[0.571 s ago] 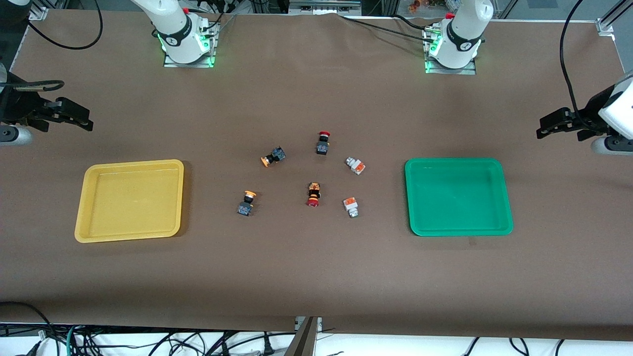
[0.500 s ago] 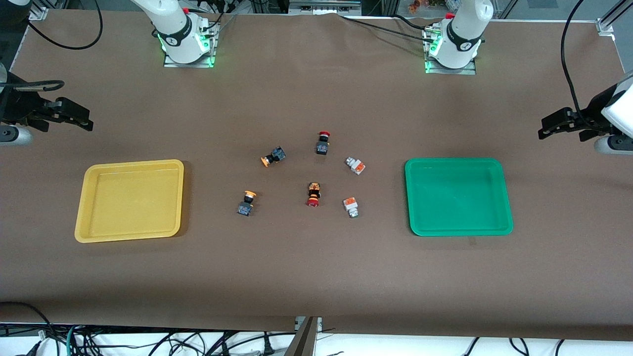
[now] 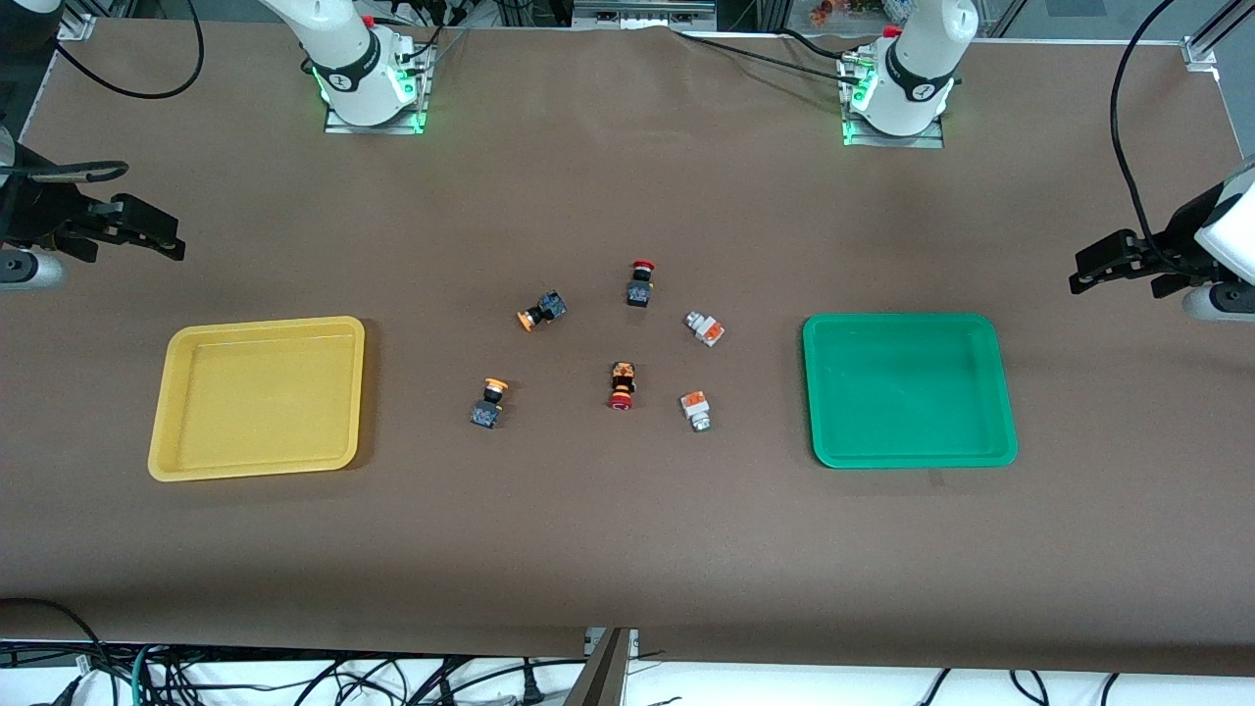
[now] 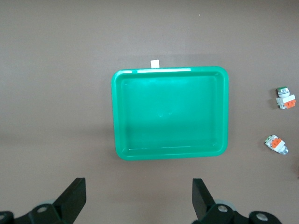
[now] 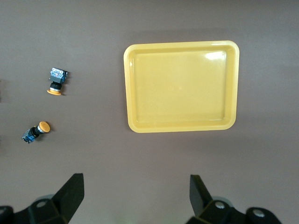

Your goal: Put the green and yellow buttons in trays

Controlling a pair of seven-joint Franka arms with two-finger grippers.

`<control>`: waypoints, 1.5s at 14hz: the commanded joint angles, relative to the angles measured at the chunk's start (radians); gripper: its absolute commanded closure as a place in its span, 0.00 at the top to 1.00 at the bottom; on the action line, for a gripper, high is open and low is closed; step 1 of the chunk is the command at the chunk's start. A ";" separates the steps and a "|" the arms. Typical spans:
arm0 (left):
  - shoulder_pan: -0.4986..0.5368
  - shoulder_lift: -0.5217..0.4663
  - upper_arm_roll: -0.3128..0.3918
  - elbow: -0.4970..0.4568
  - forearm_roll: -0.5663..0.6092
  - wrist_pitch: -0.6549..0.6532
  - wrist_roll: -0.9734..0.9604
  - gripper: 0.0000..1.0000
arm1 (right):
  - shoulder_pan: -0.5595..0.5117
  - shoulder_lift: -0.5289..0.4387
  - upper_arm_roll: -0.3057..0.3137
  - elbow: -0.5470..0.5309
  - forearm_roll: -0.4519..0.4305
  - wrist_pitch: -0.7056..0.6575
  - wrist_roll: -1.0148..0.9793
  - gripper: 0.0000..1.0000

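Two orange-yellow-capped buttons (image 3: 541,311) (image 3: 487,403) and two white-grey buttons (image 3: 705,327) (image 3: 695,410) lie mid-table between the yellow tray (image 3: 257,397) and the green tray (image 3: 907,387). Both trays hold nothing. My left gripper (image 3: 1083,275) is open over bare table at the left arm's end, beside the green tray. My right gripper (image 3: 176,240) is open over bare table at the right arm's end, beside the yellow tray. The left wrist view shows the left gripper (image 4: 139,200), the green tray (image 4: 170,113) and the white-grey buttons (image 4: 285,99) (image 4: 276,143). The right wrist view shows the right gripper (image 5: 135,196), the yellow tray (image 5: 182,86) and the orange-capped buttons (image 5: 57,80) (image 5: 35,131).
Two red-capped switches (image 3: 640,283) (image 3: 621,385) lie among the buttons. The arm bases (image 3: 368,78) (image 3: 897,88) stand along the table's edge farthest from the front camera. Cables hang off the table's nearest edge.
The left gripper has shifted slightly lower in the front view. The right gripper has barely moved. The buttons and trays lie as before.
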 commanded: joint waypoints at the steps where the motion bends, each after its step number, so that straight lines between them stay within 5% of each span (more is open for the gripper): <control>1: -0.002 0.018 0.001 0.057 -0.002 -0.006 0.016 1.00 | -0.011 0.007 0.009 0.013 -0.010 -0.003 -0.008 1.00; 18: -0.007 0.054 0.000 0.096 -0.002 -0.004 0.014 1.00 | 0.010 0.009 0.015 0.003 -0.016 -0.017 0.005 1.00; 21: -0.010 0.055 0.000 0.096 -0.003 -0.004 0.014 1.00 | 0.015 0.068 0.015 0.004 -0.008 -0.014 0.002 1.00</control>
